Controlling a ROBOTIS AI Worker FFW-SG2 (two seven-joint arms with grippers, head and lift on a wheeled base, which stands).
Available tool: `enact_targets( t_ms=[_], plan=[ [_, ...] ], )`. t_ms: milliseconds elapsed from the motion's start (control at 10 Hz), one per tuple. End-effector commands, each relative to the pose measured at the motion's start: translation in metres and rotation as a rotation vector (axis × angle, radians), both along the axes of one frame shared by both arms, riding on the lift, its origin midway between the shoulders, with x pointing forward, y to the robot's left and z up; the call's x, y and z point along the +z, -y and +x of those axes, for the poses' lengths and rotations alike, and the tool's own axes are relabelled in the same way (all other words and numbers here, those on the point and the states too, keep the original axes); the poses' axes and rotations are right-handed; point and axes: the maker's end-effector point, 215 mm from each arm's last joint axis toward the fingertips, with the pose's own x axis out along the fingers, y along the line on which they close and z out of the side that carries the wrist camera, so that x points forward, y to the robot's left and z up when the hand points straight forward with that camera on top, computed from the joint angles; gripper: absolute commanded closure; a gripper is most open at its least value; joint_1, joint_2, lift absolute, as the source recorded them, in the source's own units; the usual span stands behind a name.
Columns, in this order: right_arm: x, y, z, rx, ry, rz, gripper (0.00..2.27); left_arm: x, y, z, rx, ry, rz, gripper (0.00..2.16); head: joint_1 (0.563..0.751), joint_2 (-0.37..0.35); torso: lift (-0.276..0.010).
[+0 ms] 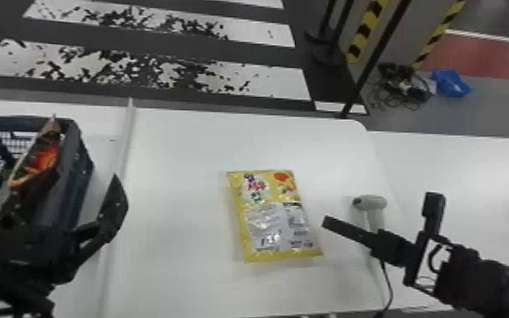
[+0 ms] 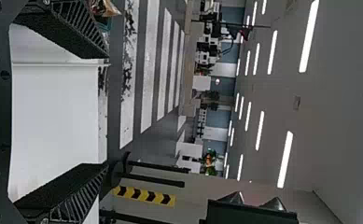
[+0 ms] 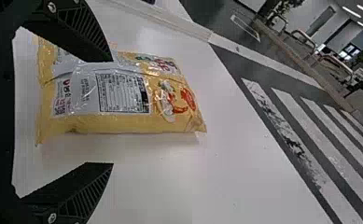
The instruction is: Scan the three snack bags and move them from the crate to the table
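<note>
In the head view, the dark crate (image 1: pixel 71 131) stands at the left with an orange and brown snack bag (image 1: pixel 45 158) upright inside. My left gripper (image 1: pixel 65 201) is open beside and over the crate's near part; the left wrist view shows the same gripper (image 2: pixel 107 109) with nothing between its spread fingers. A yellow snack bag (image 1: pixel 272 220) lies flat on the table, its printed label up. Right of it my right gripper (image 1: pixel 379 209) stands open, near the white scanner (image 1: pixel 370 203). From the right wrist, the open gripper (image 3: pixel 111 112) faces the yellow bag (image 3: pixel 123 122), not closed on it.
A raised white strip (image 1: pixel 127 139) runs across the table (image 1: pixel 173 169) between crate and yellow bag. The scanner's cable (image 1: pixel 388 283) trails to the near edge. A dark pole (image 1: pixel 365 80) stands behind the table, with cables (image 1: pixel 401 86) on the floor.
</note>
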Motion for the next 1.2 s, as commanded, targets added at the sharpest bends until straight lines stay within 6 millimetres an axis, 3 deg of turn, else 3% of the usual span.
enact_targets(
  t_ms=[0, 300, 800, 900, 1000, 1100],
  plan=[
    [-0.01, -0.007, 0.0, 0.017, -0.029, 0.037, 0.09, 0.001, 0.001, 0.0, -0.003, 0.001, -0.001, 0.03, 0.695, -0.166, -0.062],
    [-0.012, -0.027, 0.002, 0.094, -0.038, 0.074, 0.09, 0.002, 0.002, 0.0, -0.006, 0.003, -0.002, 0.03, 0.695, -0.144, -0.062],
    [-0.034, -0.051, 0.004, 0.173, -0.044, 0.035, 0.13, 0.0, 0.002, -0.001, -0.007, 0.0, -0.001, 0.03, 0.695, -0.103, -0.062],
    [-0.037, -0.056, 0.001, 0.196, -0.045, 0.025, 0.5, 0.0, 0.002, -0.001, -0.007, 0.0, -0.001, 0.03, 0.695, -0.098, -0.062],
    [-0.04, -0.059, -0.001, 0.217, -0.049, 0.013, 1.81, -0.001, 0.002, -0.001, -0.007, -0.002, -0.001, 0.03, 0.695, -0.092, -0.062],
    [-0.037, -0.059, 0.003, 0.224, -0.021, 0.006, 2.24, -0.001, 0.003, -0.001, -0.009, -0.001, -0.004, 0.03, 0.695, -0.086, -0.062]
  ],
)
